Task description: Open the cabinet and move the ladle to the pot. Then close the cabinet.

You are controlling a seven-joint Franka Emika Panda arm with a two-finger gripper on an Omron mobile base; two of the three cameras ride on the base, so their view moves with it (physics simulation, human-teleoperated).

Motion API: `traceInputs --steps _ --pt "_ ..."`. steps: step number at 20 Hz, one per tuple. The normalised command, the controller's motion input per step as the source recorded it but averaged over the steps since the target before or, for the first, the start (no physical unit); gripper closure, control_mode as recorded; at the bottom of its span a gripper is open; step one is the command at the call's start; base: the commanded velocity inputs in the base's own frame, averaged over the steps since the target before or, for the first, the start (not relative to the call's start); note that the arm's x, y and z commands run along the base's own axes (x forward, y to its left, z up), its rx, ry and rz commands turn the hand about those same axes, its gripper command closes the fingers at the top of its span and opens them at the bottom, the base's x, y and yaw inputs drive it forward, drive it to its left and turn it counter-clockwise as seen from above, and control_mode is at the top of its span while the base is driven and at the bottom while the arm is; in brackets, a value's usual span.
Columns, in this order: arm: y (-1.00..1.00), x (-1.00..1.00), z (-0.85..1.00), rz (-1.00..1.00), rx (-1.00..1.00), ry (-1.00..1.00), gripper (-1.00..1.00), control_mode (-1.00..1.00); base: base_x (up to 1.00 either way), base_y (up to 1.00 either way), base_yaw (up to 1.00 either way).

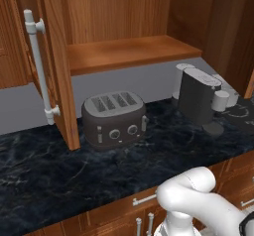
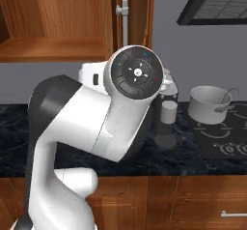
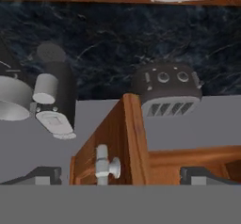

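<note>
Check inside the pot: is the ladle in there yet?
Yes. In the right base view the ladle has its curved handle hooking over the pot rim on the stove. Its bowl is hidden below the pot wall.

No readable text, label, brand or number anywhere. Toaster (image 1: 114, 119) dials, upper centre of hand view: marks too small to read. Stovetop (image 2: 226, 144), right edge of right base view: white ring markings only, no lettering.
</note>
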Motion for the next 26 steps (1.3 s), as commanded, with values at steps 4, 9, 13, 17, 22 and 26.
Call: traceInputs --steps 4,9,13,17,22,26 --pt "-0.55 0.66 -0.05 0.0 0.22 -0.03 -1.0 -1.0 0.0 0.0 0.0" --pt "-0.34 0.86 -0.01 0.0 0.25 -0.02 -1.0 -1.0 0.0 0.0 0.0" --pt "0.0 0.97 0.0 0.0 0.2 -0.02 -1.0 -1.0 0.0 0.0 0.0" --pt "0.21 0.79 0.0 0.0 0.15 -0.04 -1.0 -1.0 0.0 0.0 0.0" --pt "0.6 0.51 0.0 0.0 0.09 -0.05 -1.0 -1.0 0.0 0.0 0.0" --pt "0.91 0.43 0.0 0.0 0.03 -0.03 -1.0 -1.0 0.0 0.0 0.0"
